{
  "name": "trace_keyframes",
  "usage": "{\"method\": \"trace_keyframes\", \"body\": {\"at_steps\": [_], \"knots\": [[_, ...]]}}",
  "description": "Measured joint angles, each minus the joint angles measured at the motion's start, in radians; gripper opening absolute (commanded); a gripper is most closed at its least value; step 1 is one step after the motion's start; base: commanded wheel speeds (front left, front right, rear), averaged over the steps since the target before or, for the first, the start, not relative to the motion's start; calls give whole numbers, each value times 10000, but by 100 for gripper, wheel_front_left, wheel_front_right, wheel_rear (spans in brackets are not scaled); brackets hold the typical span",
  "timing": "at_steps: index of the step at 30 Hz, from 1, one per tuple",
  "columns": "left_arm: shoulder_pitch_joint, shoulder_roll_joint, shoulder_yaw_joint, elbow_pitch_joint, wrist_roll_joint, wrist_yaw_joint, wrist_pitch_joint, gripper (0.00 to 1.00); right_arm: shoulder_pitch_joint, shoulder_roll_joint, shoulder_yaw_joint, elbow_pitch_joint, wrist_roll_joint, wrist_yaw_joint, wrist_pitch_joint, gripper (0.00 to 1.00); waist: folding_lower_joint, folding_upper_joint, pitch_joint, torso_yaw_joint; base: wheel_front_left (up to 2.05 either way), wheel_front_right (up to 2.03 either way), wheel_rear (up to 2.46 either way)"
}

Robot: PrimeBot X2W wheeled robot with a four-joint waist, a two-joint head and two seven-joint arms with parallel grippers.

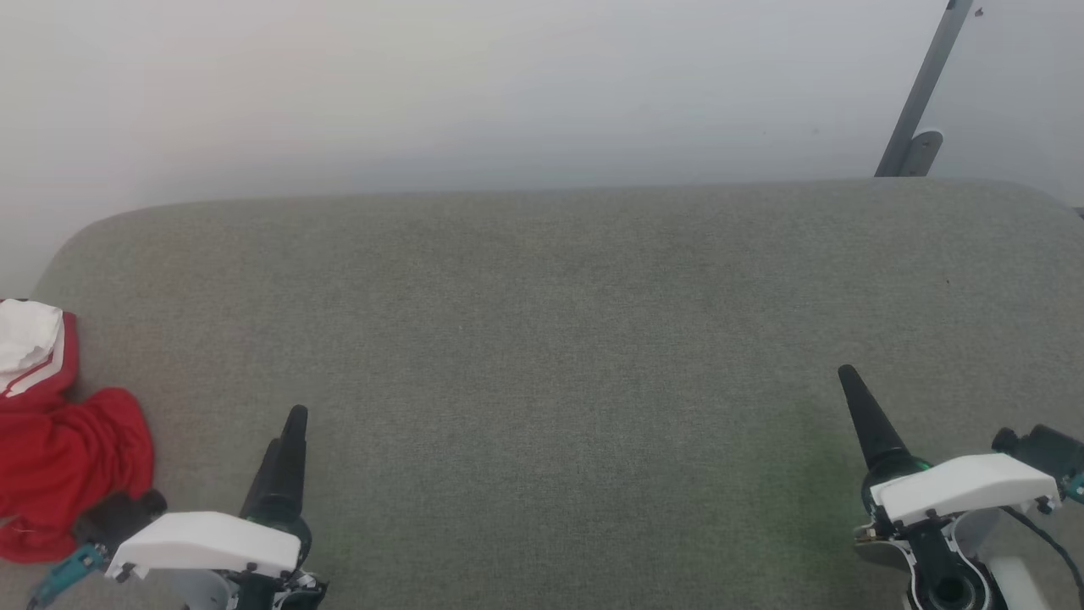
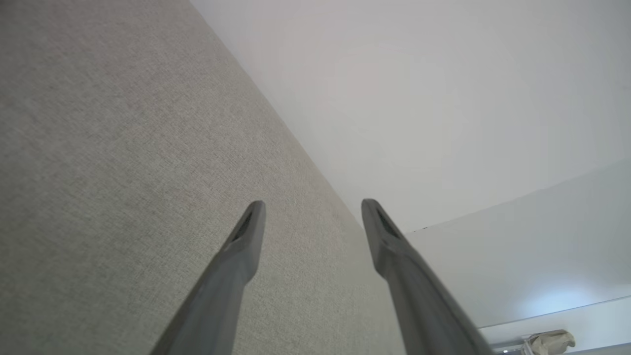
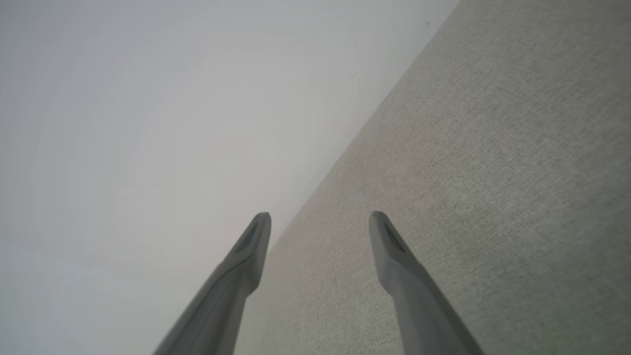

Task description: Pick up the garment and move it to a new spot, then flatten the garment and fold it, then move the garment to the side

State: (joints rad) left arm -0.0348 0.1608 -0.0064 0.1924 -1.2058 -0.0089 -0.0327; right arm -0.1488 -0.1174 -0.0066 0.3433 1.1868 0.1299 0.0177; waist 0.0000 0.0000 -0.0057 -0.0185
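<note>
The crumpled red garment [image 1: 59, 449] lies at the near left edge of the surface [image 1: 542, 339]. The left tool [image 2: 313, 203] and the right tool [image 3: 320, 214] both stand wide, empty.

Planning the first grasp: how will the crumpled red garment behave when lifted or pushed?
The garment lies crumpled in soft folds, so it is probably floppy and would droop from a single pinch. It looks like thin cloth, so likely light. On the woven grey surface, a push would probably bunch it rather than slide it.
</note>
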Motion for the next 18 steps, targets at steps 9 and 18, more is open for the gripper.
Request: {"method": "trace_keyframes", "body": {"at_steps": [9, 18], "knots": [[-116, 516, -587, 86, 2050, 326, -326, 100, -193, -111, -46, 236, -1772, 2, 2, 100, 0, 0, -45, -26, 0, 0, 0], [-275, 786, -746, 121, 3438, 410, -587, 100, -221, -184, -232, 313, -3024, 2, -2, 100, 0, 0, -107, -42, 0, 0, 0]]}}
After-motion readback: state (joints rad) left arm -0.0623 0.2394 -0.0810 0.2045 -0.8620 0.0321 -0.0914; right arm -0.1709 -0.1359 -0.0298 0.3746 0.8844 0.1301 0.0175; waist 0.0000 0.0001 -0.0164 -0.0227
